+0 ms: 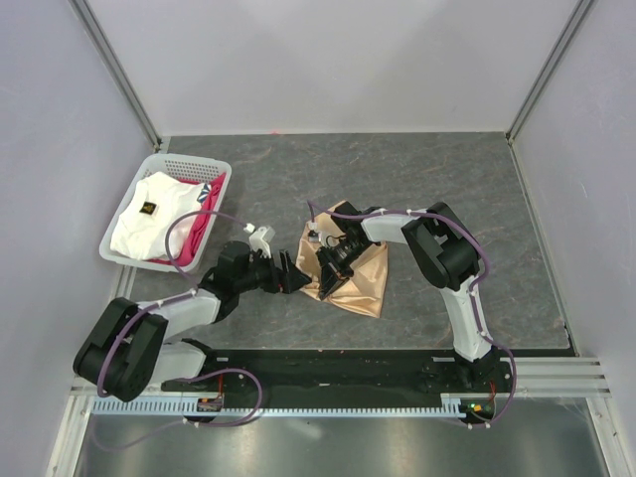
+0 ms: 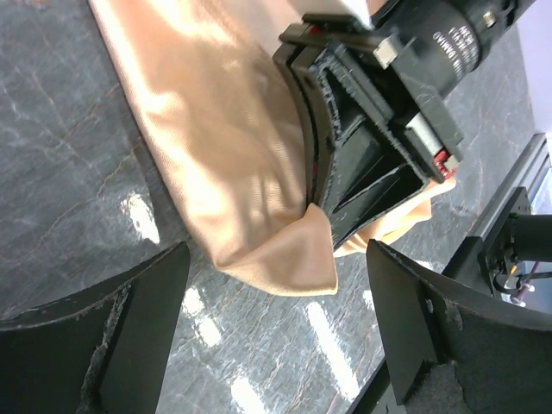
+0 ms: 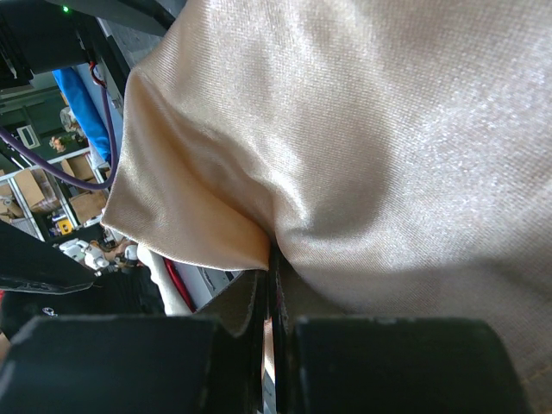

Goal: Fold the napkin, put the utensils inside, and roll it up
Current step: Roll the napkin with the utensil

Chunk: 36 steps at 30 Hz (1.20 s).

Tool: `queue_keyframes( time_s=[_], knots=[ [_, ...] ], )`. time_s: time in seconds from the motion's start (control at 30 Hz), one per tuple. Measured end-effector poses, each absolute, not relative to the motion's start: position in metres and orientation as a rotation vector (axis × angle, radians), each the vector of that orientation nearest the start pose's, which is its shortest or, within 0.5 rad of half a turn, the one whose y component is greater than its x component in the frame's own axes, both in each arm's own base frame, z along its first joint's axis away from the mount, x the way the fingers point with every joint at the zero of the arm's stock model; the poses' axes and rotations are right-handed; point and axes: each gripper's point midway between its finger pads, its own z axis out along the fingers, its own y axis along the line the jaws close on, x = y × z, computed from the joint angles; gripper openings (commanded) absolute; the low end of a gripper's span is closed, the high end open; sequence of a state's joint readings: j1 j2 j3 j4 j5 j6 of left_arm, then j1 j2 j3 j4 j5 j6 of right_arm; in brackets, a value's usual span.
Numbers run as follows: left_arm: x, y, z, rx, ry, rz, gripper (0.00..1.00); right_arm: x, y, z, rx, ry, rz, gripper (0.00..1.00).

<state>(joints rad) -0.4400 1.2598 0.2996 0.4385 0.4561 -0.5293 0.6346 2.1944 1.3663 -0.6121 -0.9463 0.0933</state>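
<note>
My top camera looks steeply down from above and behind me and takes in the whole counter [image 1: 447,179]. My left wrist camera sits low, looking past my left pincer [image 2: 276,289] at the napkin [image 2: 216,147] and my right pincer [image 2: 326,203]. My right wrist camera is pressed close against that same cloth.

Bright even light; glare on table [image 2: 142,220], sheen on napkin [image 2: 216,155].

napkin [image 3: 362,155] cropped, R tool [image 3: 269,272] tips prob. hidden
</note>
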Motion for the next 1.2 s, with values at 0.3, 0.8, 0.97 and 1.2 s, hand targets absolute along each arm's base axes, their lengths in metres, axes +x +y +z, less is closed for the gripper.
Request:
queue_keyframes(
  time_s=[0.3,0.8,0.97,1.2],
  knots=[
    [0.230,-0.215,0.041,0.182,2.267,-1.029,0.89,0.209,0.333,0.010,-0.899,2.863,1.505,0.01],
    [0.235,-0.221,0.037,0.200,2.296,-1.028,0.78,0.209,0.333,0.010,-0.897,2.866,1.505,0.01],
    [0.233,-0.223,0.037,0.218,2.294,-1.032,0.73,0.209,0.333,0.010,-0.886,2.874,1.522,0.00],
    [0.232,-0.224,0.031,0.224,2.321,-1.030,0.48,0.209,0.333,0.010,-0.879,2.877,1.534,0.00]
  ],
)
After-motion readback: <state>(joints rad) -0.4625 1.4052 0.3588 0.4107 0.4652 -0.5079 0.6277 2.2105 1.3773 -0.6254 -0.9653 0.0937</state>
